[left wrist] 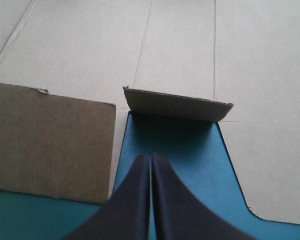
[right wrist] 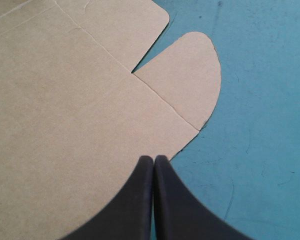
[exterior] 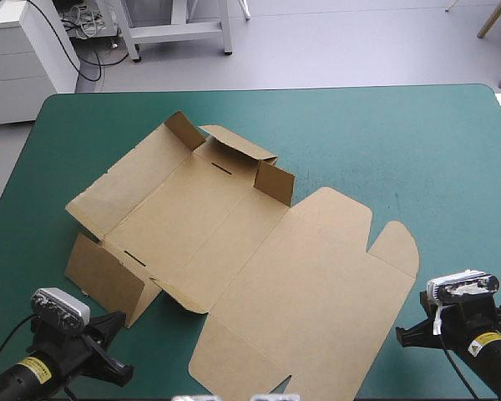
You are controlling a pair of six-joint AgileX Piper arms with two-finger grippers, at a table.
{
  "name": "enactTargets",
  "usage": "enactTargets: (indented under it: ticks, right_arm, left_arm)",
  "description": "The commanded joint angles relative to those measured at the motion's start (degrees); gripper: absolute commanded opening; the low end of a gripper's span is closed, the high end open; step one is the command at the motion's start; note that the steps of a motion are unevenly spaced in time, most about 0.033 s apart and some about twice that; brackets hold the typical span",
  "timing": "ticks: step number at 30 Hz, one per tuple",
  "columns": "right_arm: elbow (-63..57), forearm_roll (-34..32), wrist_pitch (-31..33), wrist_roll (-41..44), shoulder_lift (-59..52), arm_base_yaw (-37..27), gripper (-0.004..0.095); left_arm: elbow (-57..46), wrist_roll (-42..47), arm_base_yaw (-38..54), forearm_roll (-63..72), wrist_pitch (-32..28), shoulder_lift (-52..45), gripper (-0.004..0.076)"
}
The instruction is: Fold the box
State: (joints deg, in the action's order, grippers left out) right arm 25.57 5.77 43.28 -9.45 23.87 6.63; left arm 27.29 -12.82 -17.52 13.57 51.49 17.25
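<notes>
Nearest, the left claw [left wrist: 151, 160] is seen clenched and empty over the teal-green bench [exterior: 417, 142], just short of a raised flap [left wrist: 177, 105]. The right claw [right wrist: 153, 161] is likewise pinched together, by the lid's rounded tab [right wrist: 185, 75]. Beyond, the brown box [exterior: 259, 251] is spread mid-bench, mostly flat, its far flaps [exterior: 234, 154] lifted.
</notes>
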Motion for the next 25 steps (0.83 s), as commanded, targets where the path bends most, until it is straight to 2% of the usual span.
enactTargets:
  ticks: [1, 18, 21, 25]
  right_arm:
    - [1.46, 0.07, -3.44, -0.34, 0.4, 0.09, -0.0021]
    - [1.44, -0.02, -3.44, -0.36, 0.4, 0.09, 0.0002]
    - [1.44, -0.02, -3.44, -0.36, 0.4, 0.09, 0.0116]
    - [1.44, -0.02, -3.44, -0.36, 0.4, 0.09, 0.0419]
  left_arm:
    - [1.93, 0.11, -0.3, 0.99, -3.1, 0.54, -0.0008]
    - [1.93, 0.17, -0.3, 2.38, -3.47, 0.54, -0.0008]
    - [1.93, 0.17, -0.3, 2.38, -3.47, 0.54, -0.0008]
    - [1.93, 0.17, -0.3, 2.38, -3.47, 0.54, -0.0008]
